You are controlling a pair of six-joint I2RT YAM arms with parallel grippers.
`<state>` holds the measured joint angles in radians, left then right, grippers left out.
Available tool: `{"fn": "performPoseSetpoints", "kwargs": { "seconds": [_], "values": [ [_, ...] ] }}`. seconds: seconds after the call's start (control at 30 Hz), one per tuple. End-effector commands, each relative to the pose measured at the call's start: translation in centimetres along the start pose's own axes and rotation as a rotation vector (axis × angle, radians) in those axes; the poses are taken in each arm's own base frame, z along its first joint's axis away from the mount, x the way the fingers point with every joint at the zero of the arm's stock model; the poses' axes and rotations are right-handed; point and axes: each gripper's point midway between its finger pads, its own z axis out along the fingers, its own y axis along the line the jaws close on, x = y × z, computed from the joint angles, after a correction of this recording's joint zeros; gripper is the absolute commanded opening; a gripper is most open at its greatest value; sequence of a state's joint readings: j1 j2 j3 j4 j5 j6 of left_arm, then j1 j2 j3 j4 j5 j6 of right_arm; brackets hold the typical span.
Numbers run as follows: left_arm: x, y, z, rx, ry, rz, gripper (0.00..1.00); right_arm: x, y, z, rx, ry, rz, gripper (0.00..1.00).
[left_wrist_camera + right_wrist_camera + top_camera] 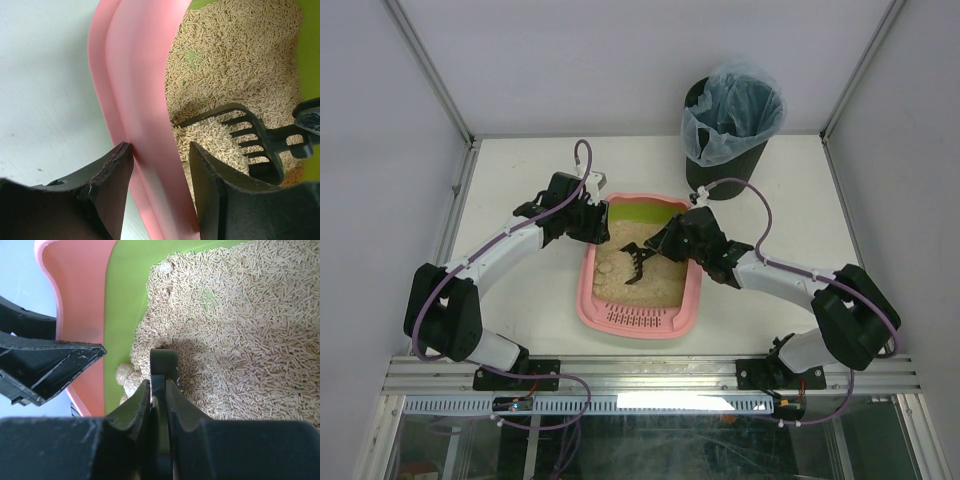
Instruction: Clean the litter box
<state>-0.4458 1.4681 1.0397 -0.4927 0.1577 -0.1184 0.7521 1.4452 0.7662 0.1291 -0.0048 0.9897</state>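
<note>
The pink litter box (638, 322) lies mid-table with beige litter and a lime-green far end. My left gripper (592, 222) straddles its left wall; in the left wrist view (159, 146) the jaws are part open around the pink wall (135, 90), one finger outside and one inside. My right gripper (665, 245) is shut on the handle of the black slotted scoop (638, 262), whose head sits low in the litter. In the left wrist view the scoop (250, 135) carries a heap of pellets. The right wrist view shows the gripper (157, 384) clamped on the handle (162, 362), with pale clumps (125, 376) by the green wall.
A black round bin with a bluish bag (725, 125) stands at the back right, just behind the litter box. White walls and metal frame posts enclose the table. The left gripper's finger (50, 365) shows at the left of the right wrist view.
</note>
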Motion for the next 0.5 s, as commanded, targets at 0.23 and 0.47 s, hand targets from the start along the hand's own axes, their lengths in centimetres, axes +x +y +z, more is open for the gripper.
{"fn": "performPoseSetpoints", "kwargs": {
  "seconds": [0.23,0.47],
  "values": [
    [-0.70,-1.88,0.04,0.078,-0.018,0.021,0.49,-1.77,3.61,-1.95,-0.113,-0.054,0.014,0.00],
    [-0.80,-1.87,-0.09,0.077,-0.023,0.024,0.49,-2.29,4.26,-2.55,-0.134,-0.074,0.023,0.00]
  ]
}}
